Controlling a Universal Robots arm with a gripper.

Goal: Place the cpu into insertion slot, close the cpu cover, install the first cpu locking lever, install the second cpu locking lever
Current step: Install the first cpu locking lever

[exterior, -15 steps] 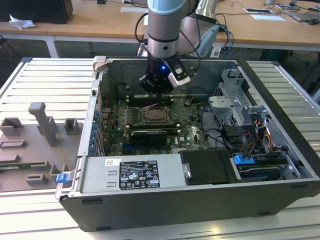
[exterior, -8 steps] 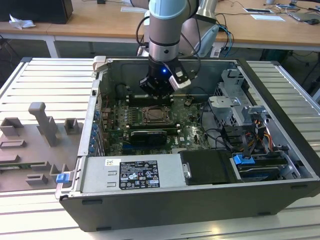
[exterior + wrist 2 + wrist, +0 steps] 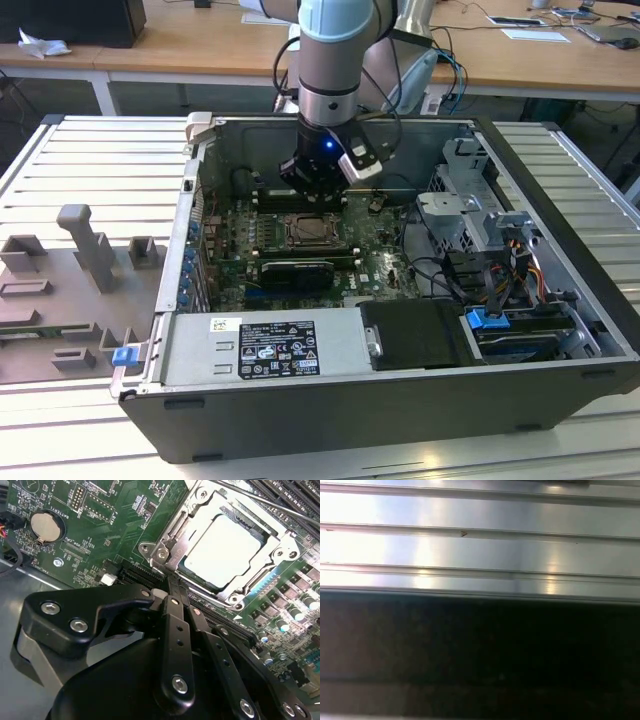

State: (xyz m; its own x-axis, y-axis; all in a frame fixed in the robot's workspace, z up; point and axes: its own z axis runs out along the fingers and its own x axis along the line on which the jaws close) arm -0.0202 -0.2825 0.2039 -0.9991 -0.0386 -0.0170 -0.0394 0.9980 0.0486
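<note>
Jaws together, tips pinched to one point with nothing clamped between them. The exterior view has them low over the slot (image 3: 293,238), and the second wrist view puts the tips right at one corner of it. Touching or a hair above? Can't split that.

Cpu (image 3: 222,550) is home, pale lid square in the socket. The cover (image 3: 280,547) lies flat around it, its window framing the chip. So I'd call this lever work. One thin lever (image 3: 280,507) runs along the far side of the socket, and I can't tell whether it's hooked.

The arm (image 3: 335,60) stands straight down into the open case (image 3: 300,390) on the table (image 3: 90,160).

To do this well, I'd push with the closed tips on the lever's bend only. Keep off the chip's lid and the small parts on the board (image 3: 100,540). Press down first, then sideways under the hook, slow and steady so the wire can't spring loose.
</note>
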